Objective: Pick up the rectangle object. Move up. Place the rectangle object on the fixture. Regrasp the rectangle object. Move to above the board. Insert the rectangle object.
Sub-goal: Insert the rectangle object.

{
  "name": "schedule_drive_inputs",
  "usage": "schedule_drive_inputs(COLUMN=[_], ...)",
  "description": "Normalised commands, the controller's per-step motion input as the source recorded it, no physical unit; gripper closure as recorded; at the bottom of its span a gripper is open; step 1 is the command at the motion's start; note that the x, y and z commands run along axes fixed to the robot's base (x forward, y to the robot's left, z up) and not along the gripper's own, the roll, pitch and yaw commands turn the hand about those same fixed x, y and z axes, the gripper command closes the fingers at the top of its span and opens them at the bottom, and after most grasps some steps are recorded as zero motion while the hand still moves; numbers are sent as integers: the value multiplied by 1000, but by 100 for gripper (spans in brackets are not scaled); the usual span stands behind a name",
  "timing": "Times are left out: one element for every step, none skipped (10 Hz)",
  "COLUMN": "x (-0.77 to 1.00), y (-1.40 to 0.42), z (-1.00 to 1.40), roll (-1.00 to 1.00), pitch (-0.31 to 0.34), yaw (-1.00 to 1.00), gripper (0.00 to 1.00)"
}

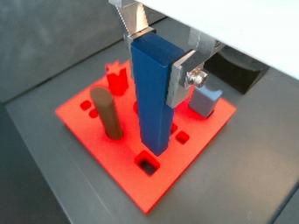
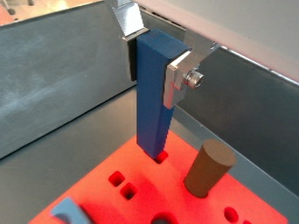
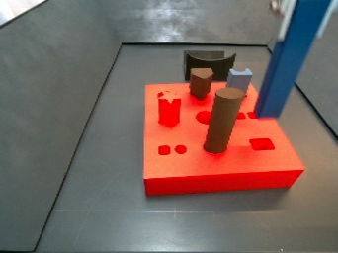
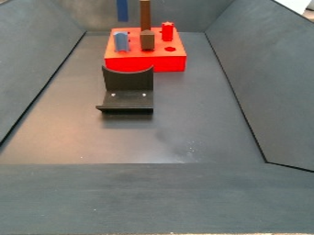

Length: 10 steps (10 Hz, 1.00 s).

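My gripper (image 1: 160, 54) is shut on the top of the rectangle object (image 1: 153, 92), a long saturated blue bar hanging upright; both wrist views show it, and the gripper (image 2: 156, 57) clamps it from two sides. The bar's lower end (image 2: 156, 150) hangs just over the red board (image 1: 111, 149), close to a rectangular hole (image 1: 146, 162). In one side view only the bar (image 3: 292, 54) (image 4: 121, 9) shows, with the gripper above the picture's edge. The dark fixture (image 4: 127, 87) lies on the floor beside the board (image 4: 157, 61).
On the board (image 3: 218, 168) stand a tall brown cylinder (image 3: 224, 121), a shorter brown angular block (image 3: 200, 83), a small pale-blue block (image 3: 240, 79) and a red peg (image 3: 168, 107). The fixture (image 3: 205, 61) sits behind it. Grey walls (image 2: 59, 79) enclose the floor.
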Motion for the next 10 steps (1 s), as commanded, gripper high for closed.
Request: schedule_drive_inputs(x=[406, 309, 83, 0, 0, 0, 0, 0, 0, -17], y=[-340, -363, -206, -34, 0, 0, 0, 0, 0, 0], z=[-209, -49, -89, -129, -214, -283, -246, -100, -129, -160], roll=[494, 493, 223, 11, -3, -41, -99, -33, -59, -29], pitch=[83, 203, 91, 0, -1, 0, -31, 0, -11, 0], yaw=[200, 157, 57, 0, -26, -97, -63, -29, -54, 0], gripper=[100, 100, 100, 100, 100, 100, 100, 100, 100, 100])
